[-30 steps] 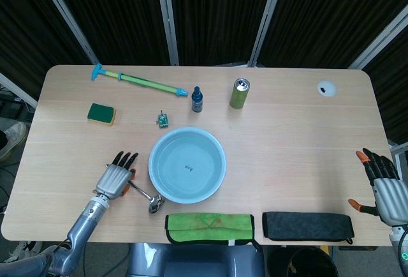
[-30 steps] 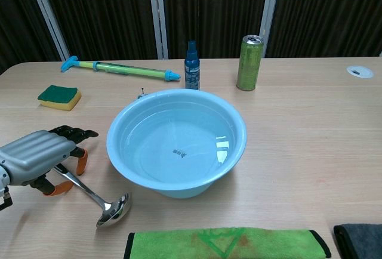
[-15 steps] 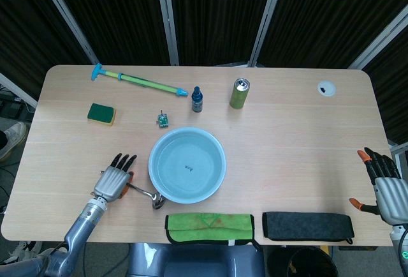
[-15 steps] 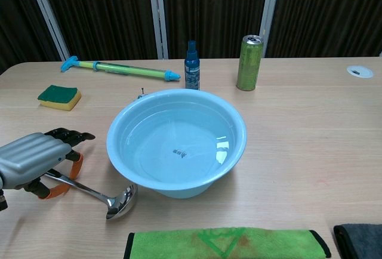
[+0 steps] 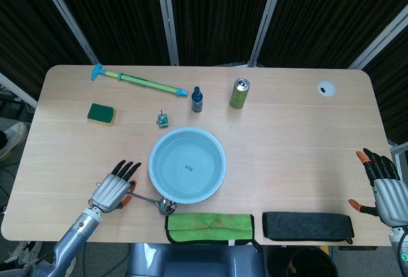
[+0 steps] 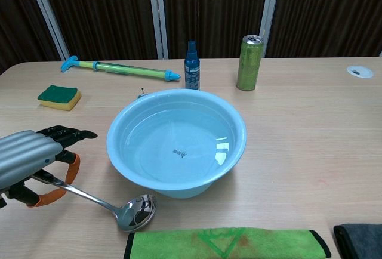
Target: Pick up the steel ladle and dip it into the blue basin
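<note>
The steel ladle point(image 5: 167, 207) lies low at the table's front, its bowl point(image 6: 136, 211) just left of the green cloth and in front of the blue basin point(image 5: 152, 165). My left hand point(image 5: 111, 191) holds the ladle's handle, fingers laid over it; in the chest view the left hand point(image 6: 27, 157) is at the left edge. The basin point(image 6: 179, 187) holds clear water and stands at the table's middle. My right hand point(image 5: 386, 187) hovers at the table's right front corner, fingers apart, holding nothing.
A green cloth point(image 5: 210, 221) and a dark cloth point(image 5: 308, 224) lie along the front edge. Behind the basin stand a blue bottle point(image 5: 197, 99) and a green can point(image 5: 240, 93). A sponge point(image 5: 101, 113) and a long green-blue tube point(image 5: 137, 81) lie at the back left.
My left hand has drawn back toward the front edge with the handle in it. The ladle swung round, its bowl sliding right to the green cloth's left end.
</note>
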Controlling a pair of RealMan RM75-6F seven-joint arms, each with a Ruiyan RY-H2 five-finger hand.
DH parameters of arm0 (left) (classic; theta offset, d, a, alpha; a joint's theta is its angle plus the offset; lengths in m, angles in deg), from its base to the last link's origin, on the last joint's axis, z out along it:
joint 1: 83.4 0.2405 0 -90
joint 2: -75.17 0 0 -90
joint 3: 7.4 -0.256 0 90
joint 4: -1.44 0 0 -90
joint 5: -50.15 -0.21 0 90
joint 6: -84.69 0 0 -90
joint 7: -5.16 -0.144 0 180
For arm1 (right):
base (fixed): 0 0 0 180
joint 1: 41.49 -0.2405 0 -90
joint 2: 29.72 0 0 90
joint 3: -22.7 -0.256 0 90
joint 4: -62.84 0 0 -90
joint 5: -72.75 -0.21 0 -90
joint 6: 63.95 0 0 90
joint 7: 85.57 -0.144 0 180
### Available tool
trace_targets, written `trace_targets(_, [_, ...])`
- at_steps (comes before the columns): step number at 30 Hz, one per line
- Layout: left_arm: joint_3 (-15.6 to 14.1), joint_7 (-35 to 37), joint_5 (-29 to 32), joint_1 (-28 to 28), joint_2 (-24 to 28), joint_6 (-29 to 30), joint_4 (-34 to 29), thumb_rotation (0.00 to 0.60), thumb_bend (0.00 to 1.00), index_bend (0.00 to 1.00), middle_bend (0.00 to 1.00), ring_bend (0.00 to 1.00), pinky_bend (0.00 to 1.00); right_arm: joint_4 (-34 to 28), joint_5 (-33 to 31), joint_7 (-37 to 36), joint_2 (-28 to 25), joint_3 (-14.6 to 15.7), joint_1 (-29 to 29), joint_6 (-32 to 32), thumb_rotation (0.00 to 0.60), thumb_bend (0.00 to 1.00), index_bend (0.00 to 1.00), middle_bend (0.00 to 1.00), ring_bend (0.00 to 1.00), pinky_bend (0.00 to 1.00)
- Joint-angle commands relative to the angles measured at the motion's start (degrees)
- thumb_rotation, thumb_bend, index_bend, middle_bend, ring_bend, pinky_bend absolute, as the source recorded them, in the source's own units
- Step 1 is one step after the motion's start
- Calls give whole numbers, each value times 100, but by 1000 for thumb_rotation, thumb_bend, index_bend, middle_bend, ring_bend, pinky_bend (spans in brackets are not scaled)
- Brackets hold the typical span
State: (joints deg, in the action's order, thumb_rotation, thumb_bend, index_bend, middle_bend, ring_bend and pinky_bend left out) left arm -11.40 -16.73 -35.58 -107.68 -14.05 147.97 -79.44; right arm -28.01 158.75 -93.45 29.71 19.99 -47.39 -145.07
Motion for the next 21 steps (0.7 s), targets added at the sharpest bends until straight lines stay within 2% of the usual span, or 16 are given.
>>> trace_targets(1, [-78,29,-155,40,145,143,-204,600,410,590,0,0,0,-6,28,-4,-4,9,11,-26,600,0,0,0,0,0])
trace_targets(21, [-188,-33,-587,161,532,523,-801,600,412,604,0,0,0,-26,163,-81,-43,56,66,-145,600,0,0,0,0,0])
